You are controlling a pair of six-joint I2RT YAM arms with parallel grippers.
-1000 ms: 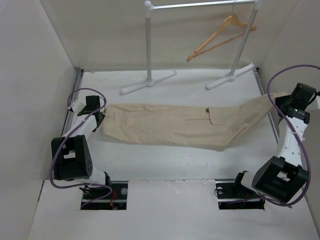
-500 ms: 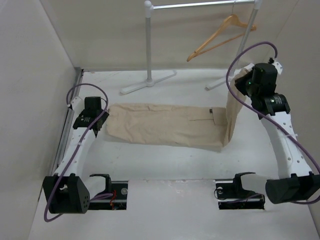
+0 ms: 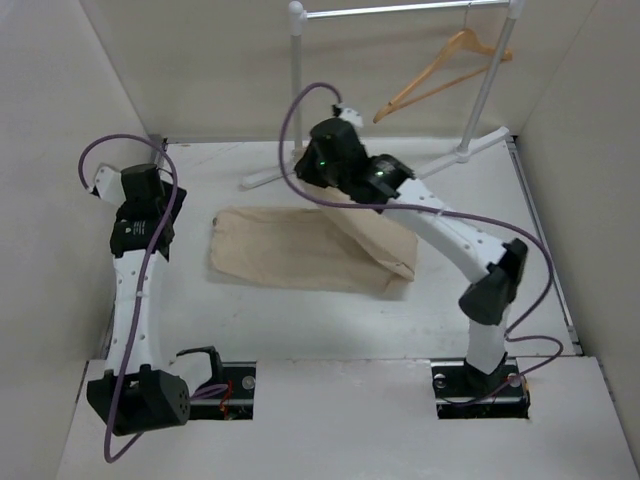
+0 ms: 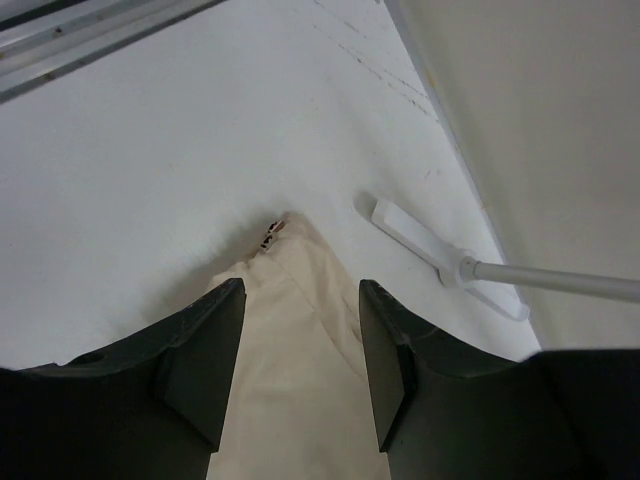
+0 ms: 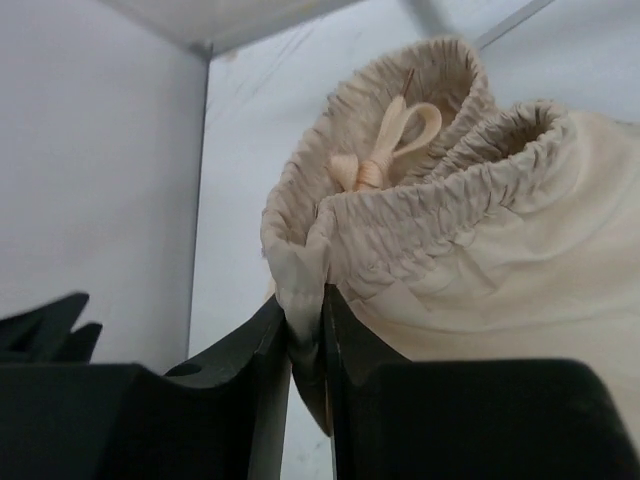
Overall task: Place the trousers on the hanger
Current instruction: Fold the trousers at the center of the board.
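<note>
One pair trousers [image 3: 270, 250], one hanger [image 3: 425, 72], one garment rack [image 3: 297, 90], two arms: left arm [image 3: 135, 290], right arm [image 3: 450, 235].

Beige trousers [image 3: 290, 250], light-brown hanger [image 3: 420, 78], white rack [image 3: 270, 175] (grey poles [image 3: 297, 90])

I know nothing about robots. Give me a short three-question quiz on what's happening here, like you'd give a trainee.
1. Fill the gap: the left claw is ____ (open or shut).
2. Which claw pinches the beige cotton trousers? A left, B right, C both.
3. True or false: the light-brown wooden triangular hanger hangs on the white metal rack.
Key: 1 open; 2 B, the right claw; 3 true.
</note>
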